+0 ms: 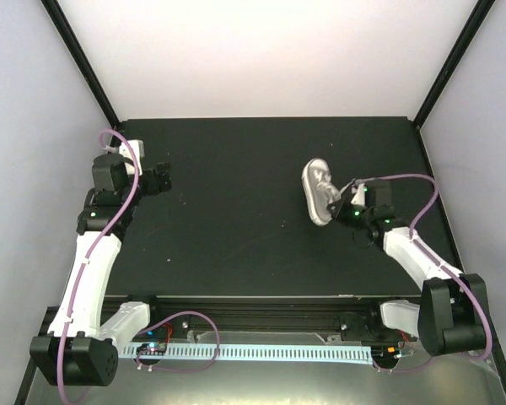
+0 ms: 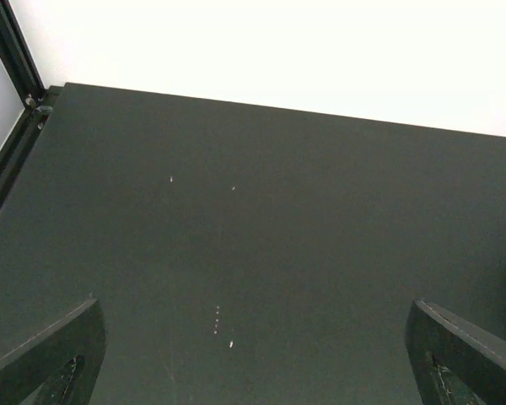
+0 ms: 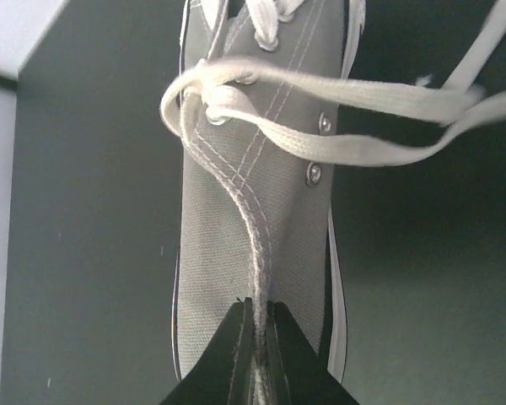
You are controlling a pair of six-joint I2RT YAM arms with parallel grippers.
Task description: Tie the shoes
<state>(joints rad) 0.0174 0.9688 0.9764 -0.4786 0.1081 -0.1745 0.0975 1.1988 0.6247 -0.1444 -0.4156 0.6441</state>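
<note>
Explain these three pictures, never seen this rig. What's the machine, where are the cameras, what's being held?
Two robot arms are bolted at the near edge of a black table. The overhead picture looks down on both; the other two come from cameras on each wrist. One grey sneaker sits on the table, white laces loose and untied. The right gripper is shut on the sneaker's collar edge. The left gripper is open over bare table, holding nothing.

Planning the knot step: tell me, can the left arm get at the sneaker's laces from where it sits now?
Probably, though not at once. The left tool hangs open far across the bare table from the sneaker; nothing lies between, but the right tool pinches its heel.
</note>
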